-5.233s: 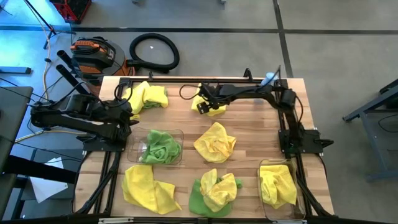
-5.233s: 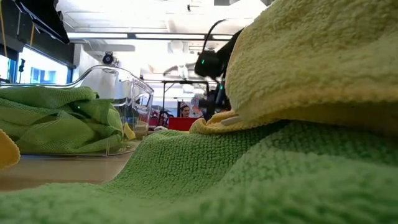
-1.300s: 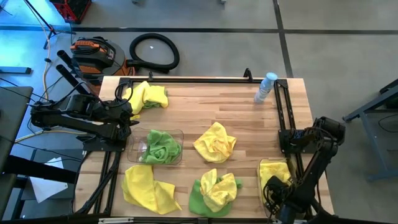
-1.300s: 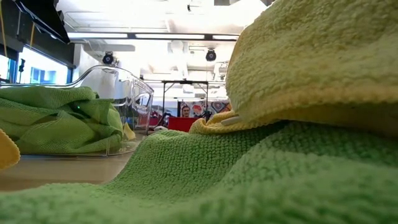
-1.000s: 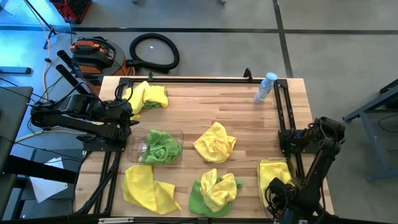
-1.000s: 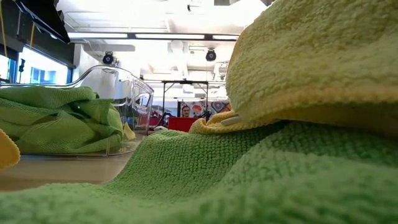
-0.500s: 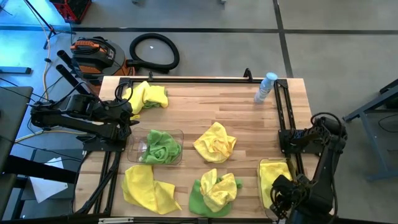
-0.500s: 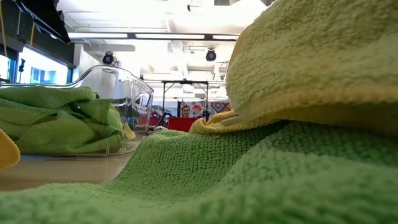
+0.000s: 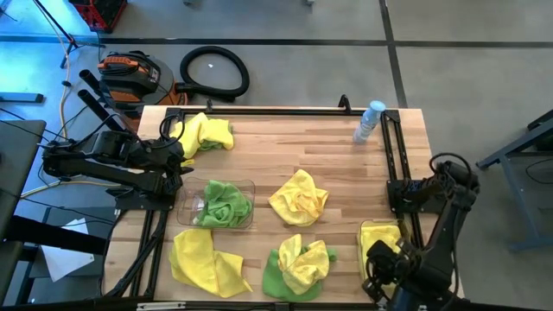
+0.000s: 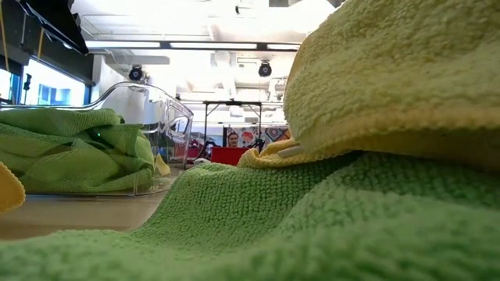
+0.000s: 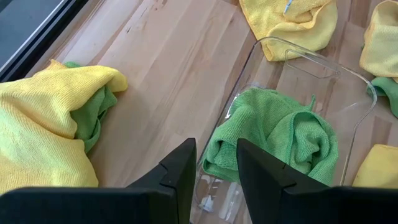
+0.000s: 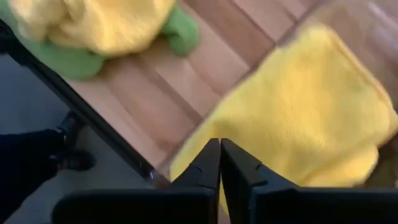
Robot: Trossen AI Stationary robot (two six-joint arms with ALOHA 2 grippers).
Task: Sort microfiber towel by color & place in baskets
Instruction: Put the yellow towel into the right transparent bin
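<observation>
The right gripper (image 12: 220, 152) hangs over the shallow clear plastic bin (image 9: 366, 231) at the table's near right corner, its two dark fingers pressed together with nothing between them. Under it a bright yellow microfiber cloth (image 12: 298, 118) fills that bin, which looks like the yellow basket, so the empty closed jaws suggest a drop-off finished there. Beside that bin, toward the table's middle, a yellow cloth lies on a green cloth (image 9: 275, 278), a mixed heap that will need separating. Farther from the bin sits a loose yellow cloth (image 9: 299, 197), then a second clear bin (image 9: 249, 185) holding green cloths (image 11: 273, 134), evidently the green basket. Beyond it another yellow cloth (image 9: 206, 262) lies at the near edge. The left gripper (image 11: 214, 163) waits at the table's left side, farthest from the yellow bin, its fingers narrowly parted and empty, beside a yellow-and-green pile (image 11: 56, 118).
</observation>
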